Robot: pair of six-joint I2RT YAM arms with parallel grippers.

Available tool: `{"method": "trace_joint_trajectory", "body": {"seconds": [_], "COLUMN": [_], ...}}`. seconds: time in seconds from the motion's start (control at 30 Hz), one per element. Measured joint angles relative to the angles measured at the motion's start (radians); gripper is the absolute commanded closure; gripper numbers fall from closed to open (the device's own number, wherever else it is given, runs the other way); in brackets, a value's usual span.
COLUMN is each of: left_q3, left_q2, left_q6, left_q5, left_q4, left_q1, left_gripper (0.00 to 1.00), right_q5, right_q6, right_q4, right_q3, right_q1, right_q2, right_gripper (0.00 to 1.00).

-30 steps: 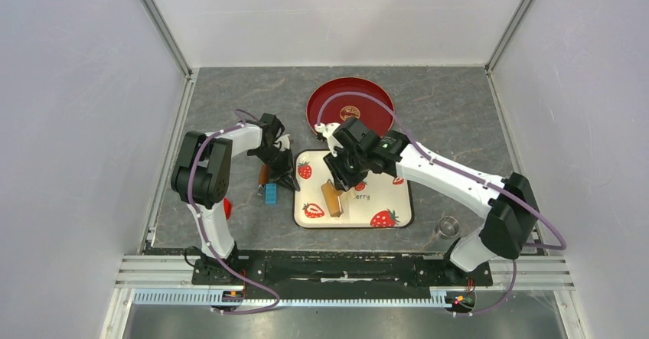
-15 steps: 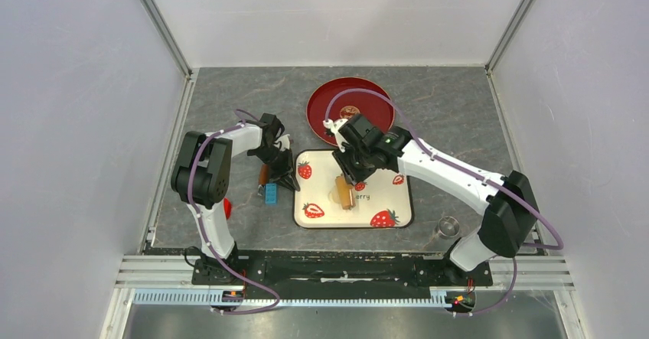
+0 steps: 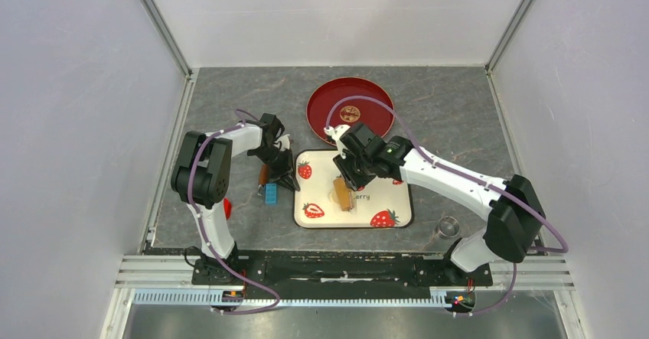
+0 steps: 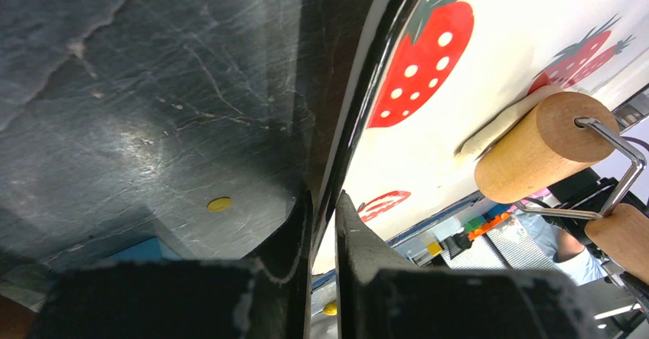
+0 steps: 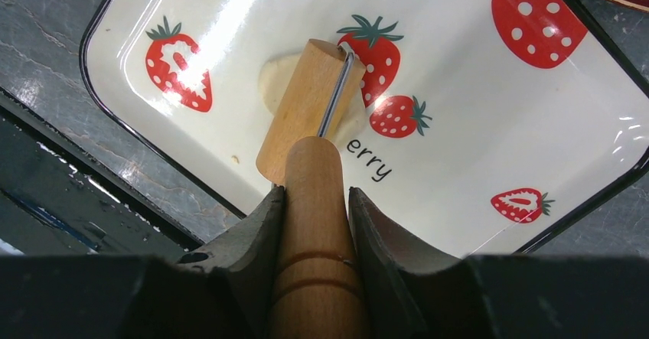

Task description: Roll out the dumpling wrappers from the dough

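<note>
roller [image 5: 306, 109] moved rightward over dough [image 5: 273, 79] | right hand [image 5: 315, 195] pinching its handle | left hand [image 4: 322, 205] pinching rim of tray [image 4: 375, 71]

A wooden roller [image 3: 344, 193] rests on the strawberry tray [image 3: 386, 197]. A red plate [image 3: 352, 86] sits just behind the tray. A small metal ring [image 3: 448, 226] stands near the tray's front right corner.

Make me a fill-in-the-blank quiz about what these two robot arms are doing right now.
1. The right gripper holds the wooden roller by its ____.
2. The roller's drum rests on a flattened piece of pale ____.
3. The left gripper pinches the rim of the ____-printed tray.
Missing words: handle; dough; strawberry.
</note>
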Motion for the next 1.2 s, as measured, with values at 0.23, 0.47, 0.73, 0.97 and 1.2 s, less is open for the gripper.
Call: {"method": "trace_joint_trajectory", "body": {"seconds": [0.23,0.47,0.73,0.97,1.2], "left_q3": [0.0,0.0,0.0,0.0,0.0], "left_q2": [0.0,-0.006,-0.01,-0.01,-0.01], "left_q6": [0.0,-0.002,-0.002,-0.002,-0.002], "left_q5": [-0.003,-0.019,-0.028,-0.029,-0.031], "left_q4": [0.0,0.0,-0.001,-0.002,-0.002], "left_q1": [0.0,0.001,0.0,0.0,-0.001], "left_gripper": [0.98,0.98,0.98,0.98,0.98], "right_q5": [0.009,-0.039,-0.094,-0.134,-0.155], "right_q6": [0.001,0.009,0.009,0.01,0.009], "right_q4": [0.008,0.014,0.016,0.01,0.007], "right_q3": [-0.012,-0.035,-0.051,-0.058,-0.062], "right_q1": [0.0,-0.057,-0.108,-0.15,-0.174], "right_q2": [-0.006,-0.023,-0.029,-0.029,-0.029], "right_gripper": [1.0,1.0,1.0,1.0,1.0]}}
